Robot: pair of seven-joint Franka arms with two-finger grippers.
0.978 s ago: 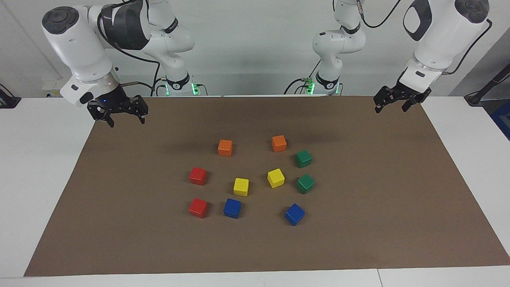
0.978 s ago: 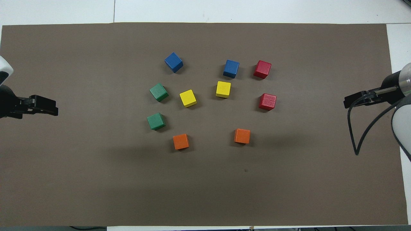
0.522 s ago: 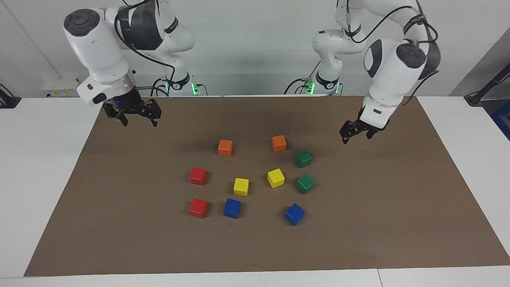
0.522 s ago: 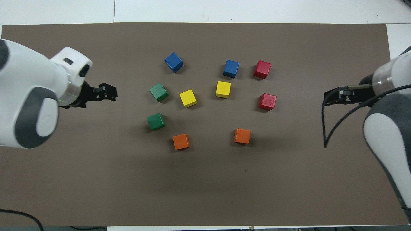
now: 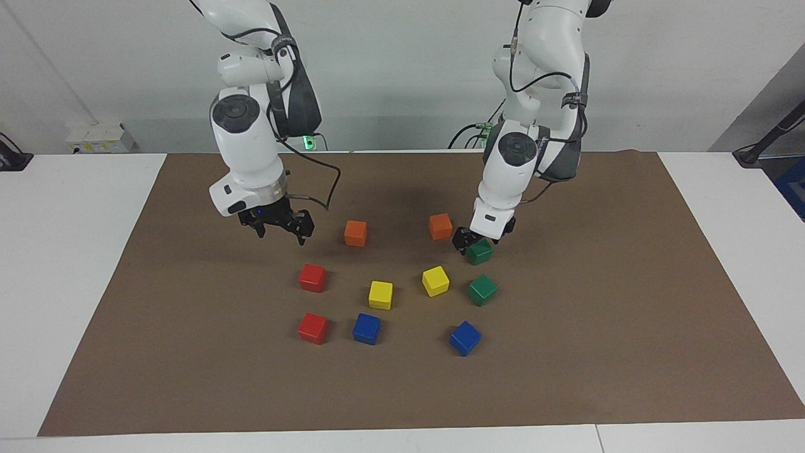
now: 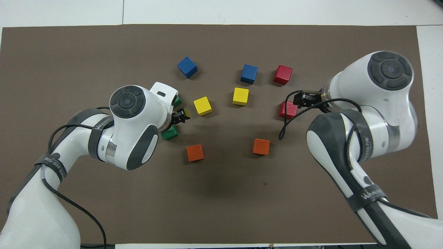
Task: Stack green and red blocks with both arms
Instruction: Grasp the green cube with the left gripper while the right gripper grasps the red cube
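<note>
Here, both arms had reached in over the brown mat (image 5: 629, 352). In the facing view the left gripper (image 5: 476, 240) sat low at centre right of the frame, right above the nearer green block (image 5: 479, 251), with its fingers spread and not visibly gripping anything. From overhead that block (image 6: 170, 133) peeked out from under the left arm's wrist at left of centre. The second green block (image 5: 482, 290) lay just below the first in the facing view, farther from the robots; overhead only a sliver of it (image 6: 177, 102) showed beside the wrist.

The right gripper (image 5: 280, 228) hung at upper left of centre in the facing view, fingers spread and holding nothing, in the air above the mat and above the nearer red block (image 5: 312, 278) in the frame. Overhead, the gripper (image 6: 297, 100) covered one edge of that red block (image 6: 288, 110) at centre right. The other red block (image 5: 312, 328) rested lower in the facing frame, beside a blue block (image 5: 366, 329); overhead it (image 6: 283, 74) sat at upper right of centre.

All four task blocks lay flat on the mat, none stacked. Two orange blocks (image 5: 355, 233) (image 5: 440, 226), two yellow blocks (image 5: 380, 295) (image 5: 435, 281) and another blue block (image 5: 465, 338) filled the middle of the mat.
</note>
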